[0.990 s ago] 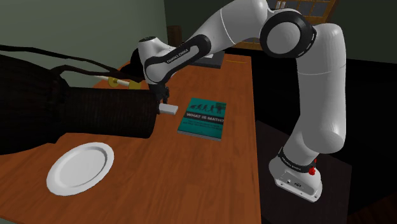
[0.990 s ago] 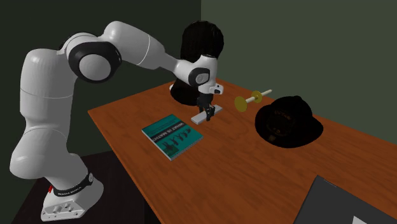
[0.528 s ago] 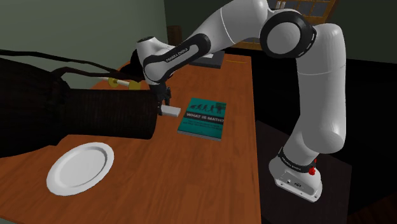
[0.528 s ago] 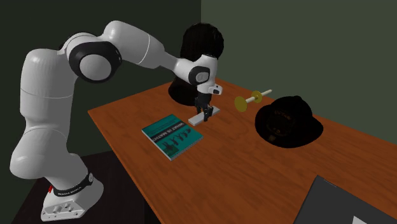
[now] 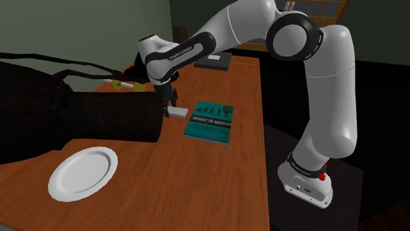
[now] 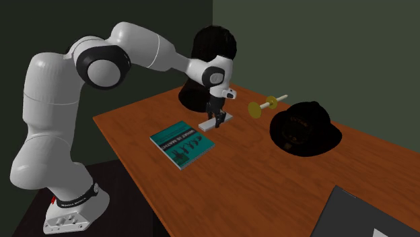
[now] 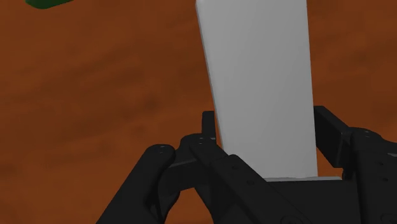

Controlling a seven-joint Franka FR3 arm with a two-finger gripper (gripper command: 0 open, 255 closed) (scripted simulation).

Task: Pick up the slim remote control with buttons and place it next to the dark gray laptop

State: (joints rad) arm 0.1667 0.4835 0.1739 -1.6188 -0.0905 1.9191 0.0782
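Note:
The remote [image 5: 178, 113] is drawn as a plain pale grey slab lying on the brown table [image 5: 223, 170], just beside a teal book. My gripper [image 5: 172, 104] points down onto it, and its fingers clasp the slab's long sides. In the second exterior view the gripper [image 6: 215, 116] stands on the remote [image 6: 220, 120]. The wrist view has the remote [image 7: 261, 76] running out from between the black fingers [image 7: 207, 124], with my gripper [image 7: 266, 119] shut on it. The dark grey laptop [image 5: 217, 61] lies at the table's far end, and its corner [image 6: 363, 215] is at the second exterior view's lower right.
The teal book [image 5: 210, 120] lies right of the remote in the shoulder view. A white plate [image 5: 83, 172] sits near the front, beside a large black object [image 5: 85, 118]. A black hat [image 6: 305, 128] and a yellow spindle [image 6: 262, 104] lie beyond the gripper.
The hand has tilted a little over the remote and the fingers have drawn in against its sides. The remote has stayed on the table.

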